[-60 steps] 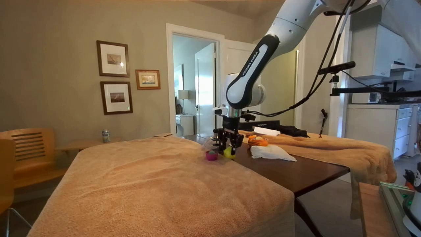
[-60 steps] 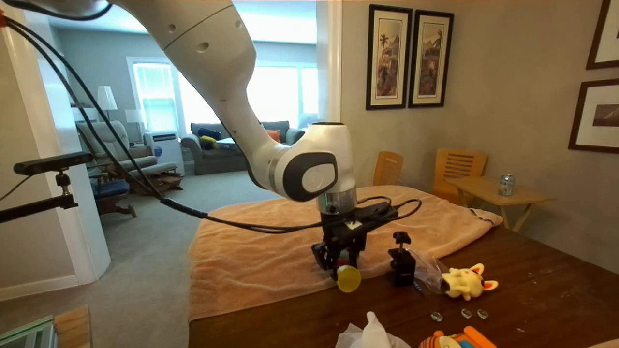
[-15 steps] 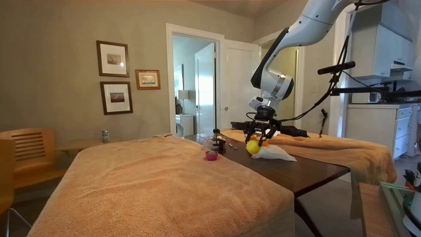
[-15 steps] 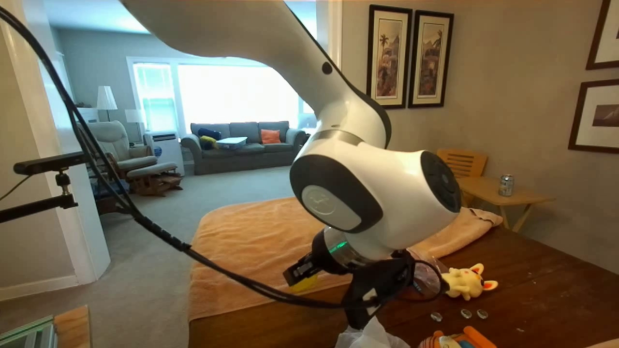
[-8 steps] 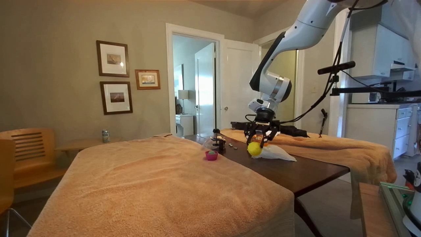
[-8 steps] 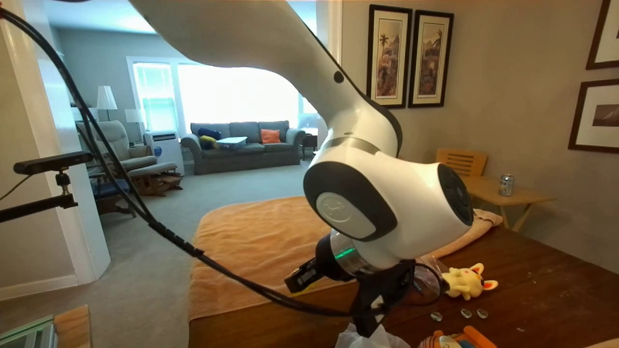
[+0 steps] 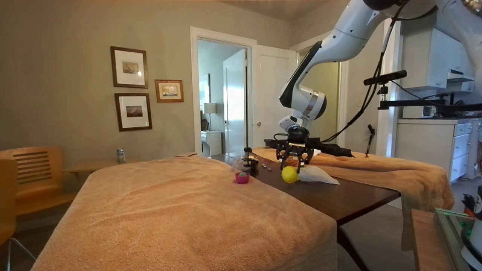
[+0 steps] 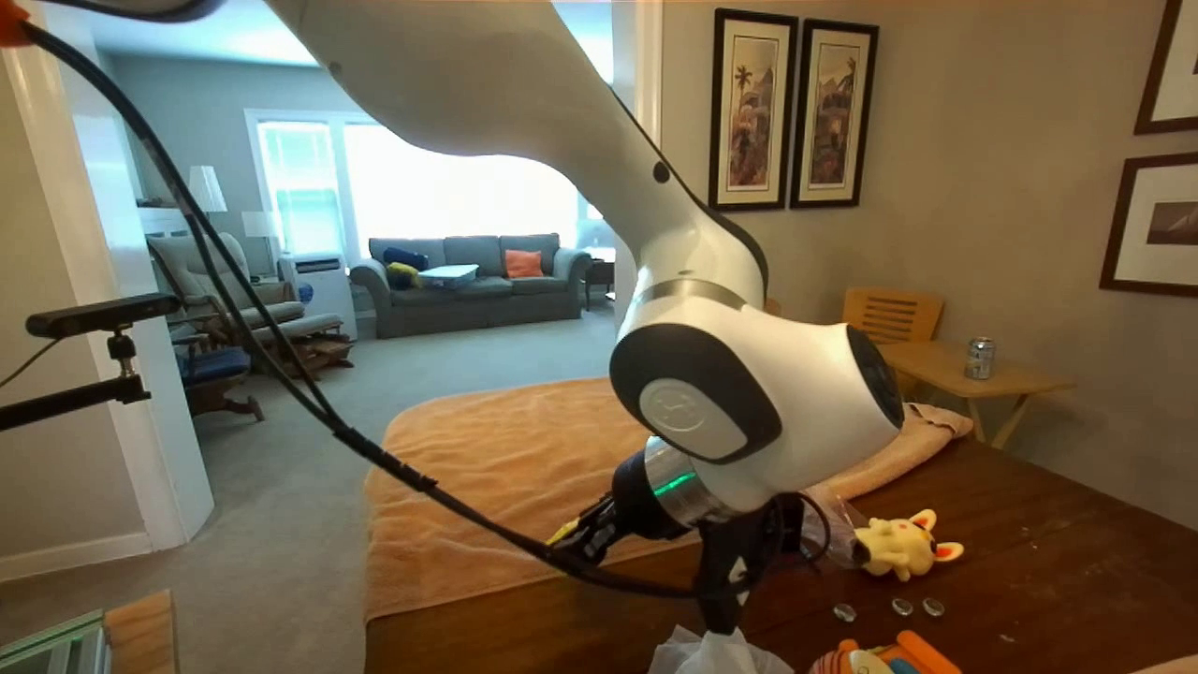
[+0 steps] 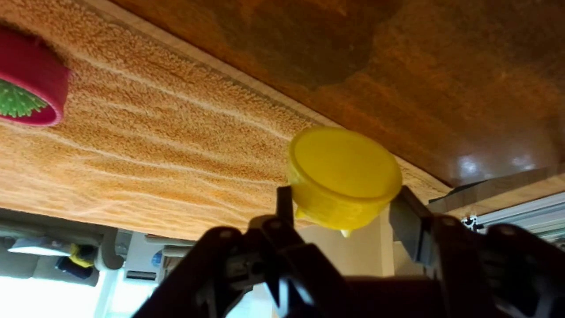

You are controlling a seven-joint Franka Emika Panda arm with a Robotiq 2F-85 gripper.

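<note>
Over the dark wooden tabletop [image 7: 339, 197], near the edge of the orange towel [image 7: 180, 218] spread across it, your gripper [image 7: 291, 168] grasps a small yellow cup [image 9: 346, 168], its two fingers [image 9: 284, 201] pressed to opposite sides of the wall. A broad round face shows in the wrist view; whether it is base or mouth, you cannot tell from these angles. Expect the yellow cup to be light, likely thin plastic or silicone, firm enough to keep its round shape yet apt to dent under a hard squeeze. Its smooth rim looks slippery, so your surest hold is probably the present one, square across the wall next to that lip. Behind it in an exterior view, a white plastic bag [image 7: 318, 175] lies on the tabletop. Well apart, on the towel by its edge, sits a magenta cup [image 7: 242, 180] holding a green spiky ball [image 9: 17, 100]; a black clamp [image 7: 253, 164] stands beyond, near three clear glass pebbles [image 8: 902, 608] lying on the wood.
</note>
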